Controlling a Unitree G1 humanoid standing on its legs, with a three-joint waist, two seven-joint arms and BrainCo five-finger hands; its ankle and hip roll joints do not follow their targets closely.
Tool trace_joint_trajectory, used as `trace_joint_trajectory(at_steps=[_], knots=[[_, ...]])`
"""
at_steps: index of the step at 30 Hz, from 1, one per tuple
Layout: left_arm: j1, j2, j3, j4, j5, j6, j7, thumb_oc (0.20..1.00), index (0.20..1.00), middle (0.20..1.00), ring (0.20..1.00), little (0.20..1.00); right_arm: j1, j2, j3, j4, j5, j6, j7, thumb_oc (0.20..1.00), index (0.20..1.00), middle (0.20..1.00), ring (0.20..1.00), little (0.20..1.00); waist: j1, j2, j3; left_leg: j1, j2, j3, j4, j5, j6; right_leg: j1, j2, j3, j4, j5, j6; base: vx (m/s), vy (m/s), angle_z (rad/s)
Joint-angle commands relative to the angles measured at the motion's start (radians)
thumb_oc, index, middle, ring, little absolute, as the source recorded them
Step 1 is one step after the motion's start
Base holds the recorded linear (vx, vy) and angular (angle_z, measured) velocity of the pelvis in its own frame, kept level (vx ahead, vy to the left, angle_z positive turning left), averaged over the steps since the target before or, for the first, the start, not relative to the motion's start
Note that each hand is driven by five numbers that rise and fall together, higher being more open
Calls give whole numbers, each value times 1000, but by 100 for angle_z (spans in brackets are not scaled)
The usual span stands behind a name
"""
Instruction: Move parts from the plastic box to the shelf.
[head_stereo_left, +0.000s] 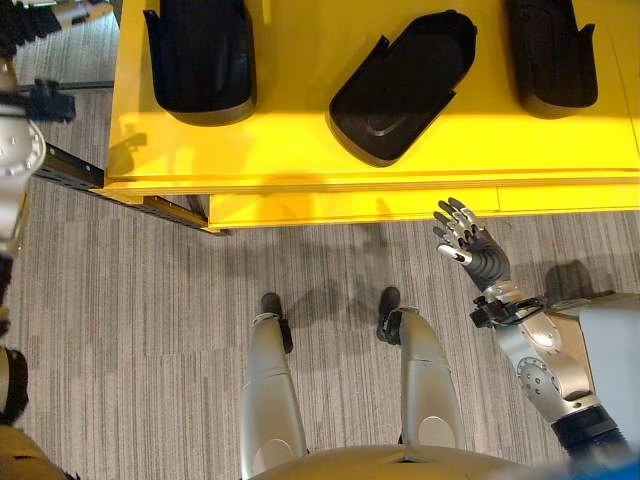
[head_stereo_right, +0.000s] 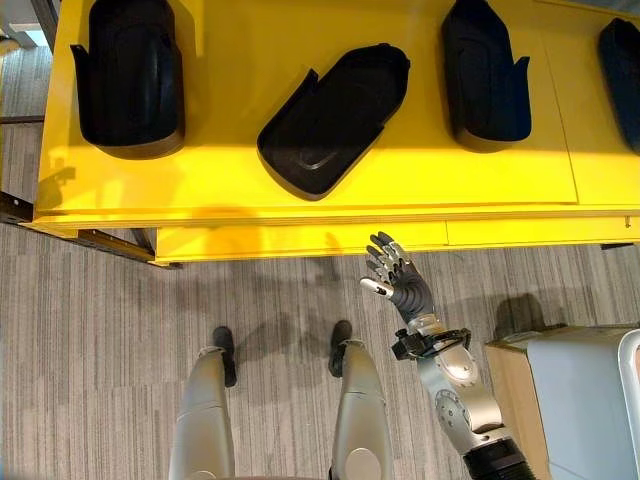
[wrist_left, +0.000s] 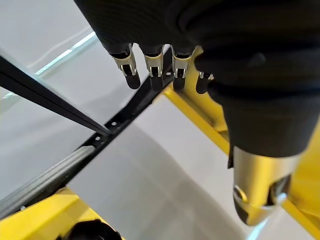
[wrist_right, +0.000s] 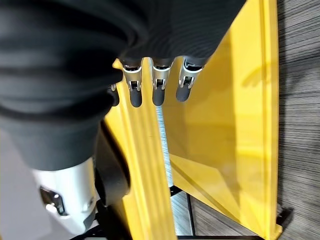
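Yellow shelf (head_stereo_right: 300, 200) spans scene ahead of robot; black moulded parts lie on top surface. Left part (head_stereo_right: 128, 75) and right part (head_stereo_right: 485, 70) run long axis away from robot; middle part (head_stereo_right: 335, 115) lies skewed, diagonal. Plastic box: grey-white bin (head_stereo_right: 585, 400) at robot's right, contents hidden.

Right robot hand (head_stereo_right: 400, 278) hangs just before shelf's front edge, below and right of middle part, nearest box; fingers spread, relaxed, empty. Left robot hand (wrist_left: 150, 62) beside shelf frame: fingers straight, empty.
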Motion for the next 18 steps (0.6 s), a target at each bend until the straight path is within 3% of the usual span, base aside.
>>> trace_joint_trajectory(at_steps=[1, 7, 10, 18], knots=[[9, -27, 59, -45, 49, -65, 14, 1000, 1000, 1000, 1000, 1000, -1, -37, -38, -105, -8, -77, 5, 1000, 1000, 1000, 1000, 1000, 9, 27, -59, 39, 54, -15, -83, 19, -21, 118, -30, 32, -85, 14, 52, 0, 2, -5], [184, -166, 112, -198, 68, -91, -37, 1000, 1000, 1000, 1000, 1000, -20, -42, -60, -177, -21, -97, -9, 1000, 1000, 1000, 1000, 1000, 10, 28, -47, 96, 56, -6, -101, 18, -22, 169, -30, 41, -107, 16, 50, 8, 10, -6], [216, -192, 115, -223, 87, -90, -42, 1000, 1000, 1000, 1000, 1000, -18, -46, -61, -192, -21, -99, -9, 1000, 1000, 1000, 1000, 1000, 9, 26, -40, 113, 56, -2, -107, 19, -22, 187, -32, 41, -117, 19, 50, 0, 0, 0], [387, -290, 89, -389, 387, -54, -16, 1000, 1000, 1000, 1000, 1000, -2, -42, -84, -213, -31, -122, -40, 1000, 1000, 1000, 1000, 1000, 11, 10, -19, 146, 58, -2, -124, 22, -23, 227, -31, 36, -140, 23, 53, 4, -5, -2]])
